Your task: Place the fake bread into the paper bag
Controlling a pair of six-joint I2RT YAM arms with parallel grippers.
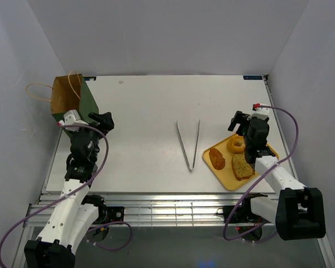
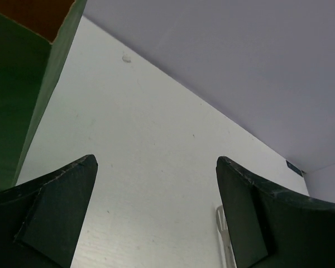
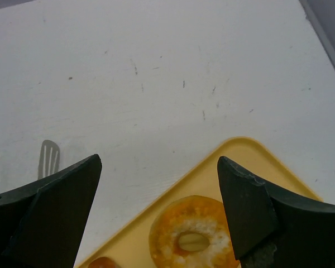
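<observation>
Three pieces of fake bread [image 1: 216, 158] are recorded on the yellow tray [image 3: 247, 167]: roll, speckled slice and ring bun [image 3: 192, 241]. All are judged light, stiff and somewhat slick, best pinched across the outer width. The right gripper [image 3: 159, 167] is spread and empty over the tray's far corner. The left gripper [image 2: 156, 167], also spread and empty, is well left of the tray, beside the paper bag [image 1: 67, 97]. No legible writing is found.
</observation>
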